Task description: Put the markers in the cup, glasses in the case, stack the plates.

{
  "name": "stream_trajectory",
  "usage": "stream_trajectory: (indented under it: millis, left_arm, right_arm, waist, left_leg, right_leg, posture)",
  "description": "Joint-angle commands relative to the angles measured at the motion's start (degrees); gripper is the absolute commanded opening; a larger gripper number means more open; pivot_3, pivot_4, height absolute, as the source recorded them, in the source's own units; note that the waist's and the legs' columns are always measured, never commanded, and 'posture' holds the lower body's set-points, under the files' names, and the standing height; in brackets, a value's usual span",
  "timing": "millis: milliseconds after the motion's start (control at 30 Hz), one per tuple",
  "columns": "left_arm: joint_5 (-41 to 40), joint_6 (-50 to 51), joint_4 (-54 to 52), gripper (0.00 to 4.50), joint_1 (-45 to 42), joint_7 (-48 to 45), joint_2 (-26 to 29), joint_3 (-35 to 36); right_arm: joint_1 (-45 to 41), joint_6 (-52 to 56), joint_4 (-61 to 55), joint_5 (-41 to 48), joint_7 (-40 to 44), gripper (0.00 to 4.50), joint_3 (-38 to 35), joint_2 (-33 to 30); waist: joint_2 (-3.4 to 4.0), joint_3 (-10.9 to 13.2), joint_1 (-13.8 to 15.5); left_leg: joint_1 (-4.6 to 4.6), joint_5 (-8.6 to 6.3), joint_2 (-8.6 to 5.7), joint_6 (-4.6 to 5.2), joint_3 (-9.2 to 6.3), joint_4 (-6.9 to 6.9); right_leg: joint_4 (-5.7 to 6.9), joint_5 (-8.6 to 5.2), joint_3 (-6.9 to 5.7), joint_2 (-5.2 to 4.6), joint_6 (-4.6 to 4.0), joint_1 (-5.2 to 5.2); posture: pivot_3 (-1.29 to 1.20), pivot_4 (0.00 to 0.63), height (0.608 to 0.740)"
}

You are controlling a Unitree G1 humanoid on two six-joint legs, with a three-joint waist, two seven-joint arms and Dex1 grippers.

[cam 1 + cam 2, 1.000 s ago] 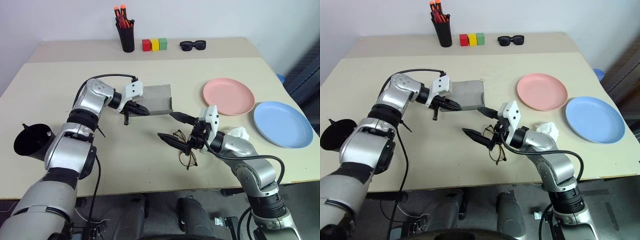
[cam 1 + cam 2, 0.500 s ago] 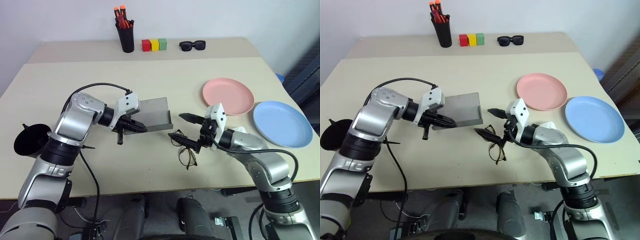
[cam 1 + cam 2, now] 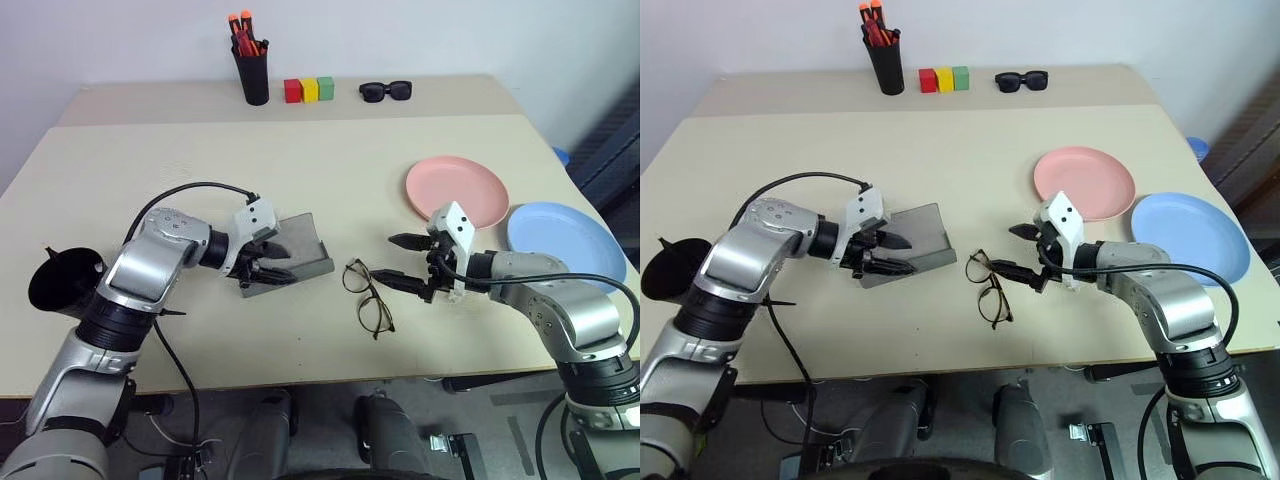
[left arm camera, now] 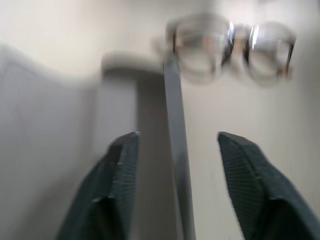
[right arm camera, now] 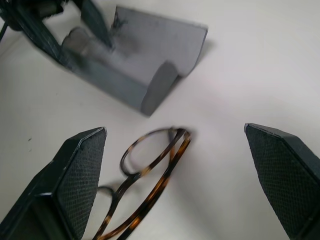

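The grey case (image 3: pixel 300 255) lies open on the table, left of centre. My left gripper (image 3: pixel 280 262) is open, its fingers (image 4: pixel 120 185) astride the case's thin edge. The wire-rimmed glasses (image 3: pixel 367 296) lie folded on the table just right of the case. Right of the glasses my right gripper (image 3: pixel 385 257) hovers open and holds nothing. Further right are the pink plate (image 3: pixel 457 192) and, beside it, the blue plate (image 3: pixel 565 245). The black cup (image 3: pixel 60 285) stands at the table's left edge with a thin dark tip above its rim. I cannot make out the markers.
At the back stand a tall black holder (image 3: pixel 251 70) with orange-ended stick-like things, three coloured blocks (image 3: pixel 308 90) and black sunglasses (image 3: pixel 385 91). The table's front edge (image 3: pixel 300 372) runs close below the glasses.
My left gripper dragged the case toward me and to the left, then opened from shut. My right gripper drew away to the right of the glasses, which stayed on the table.
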Motion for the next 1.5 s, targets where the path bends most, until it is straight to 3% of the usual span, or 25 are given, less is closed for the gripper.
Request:
stream_trajectory:
  millis: [33,167,267,400,700,800,1033,1300,1500]
  left_arm:
    - [-1.09,-7.22,-3.49,2.34,2.00,4.67,-0.03,5.10]
    - [-1.39,-12.63,-9.56,2.34,7.88,6.94,1.77,6.80]
    - [-6.15,-11.73,-18.10,2.34,14.51,8.25,1.62,9.63]
    - [-8.53,-14.15,-26.25,2.34,26.44,10.62,1.07,11.59]
    - [-7.94,-20.70,-30.27,2.34,38.75,17.88,-1.16,12.66]
    - [-7.00,-22.12,-30.70,2.39,41.35,18.64,-0.20,11.69]
    - [-4.50,-24.21,-30.60,2.39,44.63,20.30,1.70,10.07]
    - [-6.52,-23.60,-29.99,2.39,46.24,23.51,-0.11,12.56]
    - [-8.54,-25.33,-30.76,2.39,53.52,27.32,-3.92,16.44]
  right_arm:
    - [-0.71,3.61,-4.98,1.87,-0.35,4.50,-0.03,-0.94]
    - [-0.52,9.31,-7.69,4.06,-1.93,4.50,-0.52,-0.85]
    - [-0.66,13.93,-8.42,5.80,-3.65,4.50,-1.19,-0.54]
    - [-0.87,17.92,-8.21,7.02,-5.10,4.50,-0.65,-0.10]
    - [-2.37,23.80,-4.50,9.28,-7.99,4.50,-1.71,2.93]
    - [-3.03,24.98,-3.43,9.67,-8.68,3.72,-1.79,3.71]
    - [-3.77,25.84,-1.82,9.29,-9.30,0.06,-0.73,3.79]
    - [-5.30,23.23,-3.90,7.94,-7.80,0.06,-0.11,0.72]
    - [-14.12,6.75,-7.50,0.79,1.38,0.06,5.32,-5.47]
  waist:
    - [0.00,0.00,-0.03]
    - [0.02,-0.01,-0.15]
    - [0.02,-0.01,-0.02]
    - [0.04,-0.03,0.16]
    - [0.05,-0.04,0.41]
    - [0.07,-0.04,0.31]
    - [0.08,-0.05,0.22]
    - [0.12,-0.06,0.07]
    - [0.22,-0.01,-0.41]
  left_leg:
    - [0.00,0.00,0.00,0.00,0.00,-0.01]
    - [0.02,-0.01,0.02,0.00,0.03,-0.06]
    - [0.00,-0.02,0.02,0.00,0.05,-0.06]
    - [-0.01,-0.04,0.01,0.02,0.08,-0.04]
    - [-0.01,-0.06,0.04,0.04,0.14,-0.04]
    - [0.00,-0.07,0.04,0.04,0.16,-0.04]
    - [-0.02,-0.09,0.04,0.04,0.16,-0.07]
    - [-0.03,-0.10,0.07,0.05,0.17,-0.16]
    - [-0.04,-0.15,0.14,0.10,0.34,-0.23]
  right_leg:
    - [0.00,0.00,0.00,0.00,0.00,0.00]
    - [0.00,0.00,0.04,-0.01,-0.03,-0.04]
    - [-0.04,-0.02,0.05,-0.03,-0.06,-0.04]
    - [-0.14,-0.05,0.06,-0.09,-0.12,0.01]
    - [-0.21,-0.17,0.05,-0.11,-0.35,0.02]
    - [-0.21,-0.17,0.06,-0.10,-0.35,0.00]
    - [-0.29,-0.17,0.05,-0.10,-0.37,0.00]
    - [-0.47,-0.15,0.05,-0.08,-0.39,0.01]
    - [-0.61,-0.12,0.05,-0.13,-0.42,-0.04]
  posture:
    - [0.00,0.150,0.740]
    - [0.00,0.150,0.740]
    - [0.00,0.150,0.740]
    - [0.00,0.150,0.740]
    - [0.00,0.150,0.740]
    - [0.00,0.150,0.740]
    - [0.00,0.150,0.740]
    - [0.00,0.150,0.740]
    - [0.00,0.150,0.740]
